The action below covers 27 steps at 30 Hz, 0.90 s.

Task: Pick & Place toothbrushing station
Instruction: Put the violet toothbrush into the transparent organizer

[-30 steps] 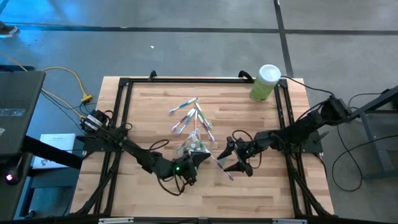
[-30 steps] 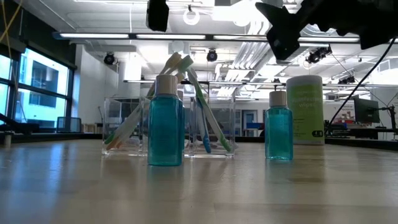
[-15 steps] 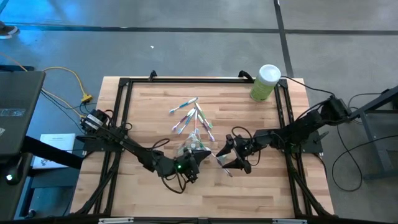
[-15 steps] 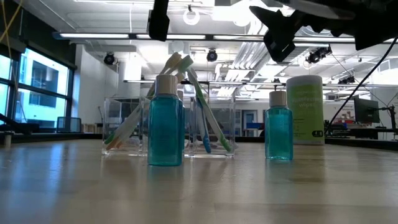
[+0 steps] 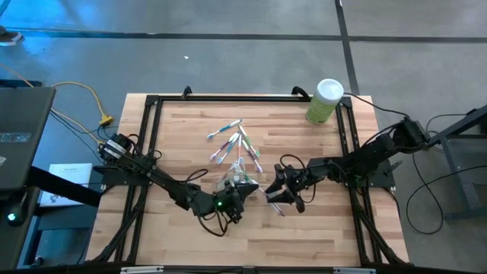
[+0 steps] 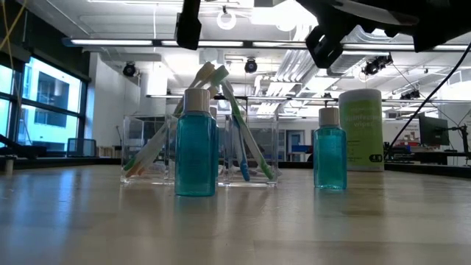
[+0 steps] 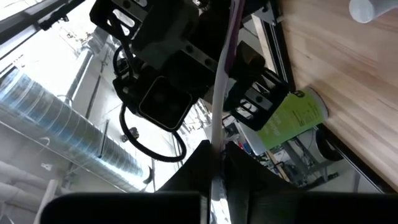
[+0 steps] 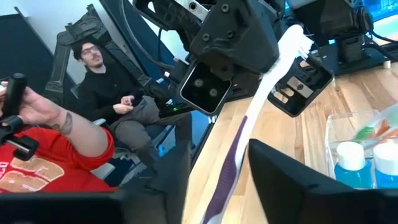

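Note:
A white toothbrush with a purple handle [image 8: 239, 140] hangs in the air between my two grippers, above the table's middle [image 5: 271, 201]. My left gripper [image 7: 214, 167] is shut on it. My right gripper [image 8: 217, 171] faces it from the table's right; its fingers stand on either side of the purple handle with a little gap showing. The clear holder [image 5: 234, 183] stands just beyond, with several pastel toothbrushes [image 5: 234, 144] leaning out of it. Two blue white-capped bottles [image 6: 196, 147] [image 6: 330, 153] stand in front of it. My left gripper pinches the toothbrush's white part [image 7: 215, 152] toward its head end between its two fingers, coming level from the table's left. The toothbrush runs on from the fingers toward my right gripper, purple end foremost, lifted clear of the table.
A tall green canister with a white lid [image 5: 325, 100] stands at the table's far right corner. A black frame [image 5: 228, 99] runs around the wooden top. A seated person [image 8: 106, 93] and another person's arm [image 8: 56, 124] show beyond the table's left side.
My right gripper's fingers have closed in from wide open to a narrow gap around the toothbrush's handle. The toothbrush and my left gripper have kept still.

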Tool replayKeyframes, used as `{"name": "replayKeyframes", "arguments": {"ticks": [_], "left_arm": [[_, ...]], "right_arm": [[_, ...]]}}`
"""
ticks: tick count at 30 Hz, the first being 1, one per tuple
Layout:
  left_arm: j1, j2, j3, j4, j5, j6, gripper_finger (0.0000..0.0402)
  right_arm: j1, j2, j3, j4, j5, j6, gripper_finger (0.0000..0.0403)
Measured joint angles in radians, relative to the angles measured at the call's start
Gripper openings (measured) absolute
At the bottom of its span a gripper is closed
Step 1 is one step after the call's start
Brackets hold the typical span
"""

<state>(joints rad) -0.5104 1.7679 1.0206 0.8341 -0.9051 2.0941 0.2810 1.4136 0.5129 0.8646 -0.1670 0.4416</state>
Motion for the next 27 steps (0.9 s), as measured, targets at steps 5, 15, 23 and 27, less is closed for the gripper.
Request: {"name": "replayKeyframes", "arguments": {"ticks": [5,15,23,27], "left_arm": [[0.012,0.0,0.0,0.001,0.004,0.0,0.0011],[0.022,0.0,0.0,-0.001,0.006,0.004,0.0011],[0.024,0.0,-0.002,-0.001,0.052,-0.134,0.0041],[0.014,0.0,-0.002,0.002,0.055,-0.178,0.0058]], "right_arm": [[0.0,0.0,0.0,-0.003,0.012,0.0,0.0088],[-0.023,0.0,0.0,-0.029,-0.008,-0.045,0.0015],[-0.04,0.0,0.0,-0.039,-0.025,-0.054,0.0015],[-0.04,0.0,0.0,-0.041,-0.025,-0.076,0.0015]]}}
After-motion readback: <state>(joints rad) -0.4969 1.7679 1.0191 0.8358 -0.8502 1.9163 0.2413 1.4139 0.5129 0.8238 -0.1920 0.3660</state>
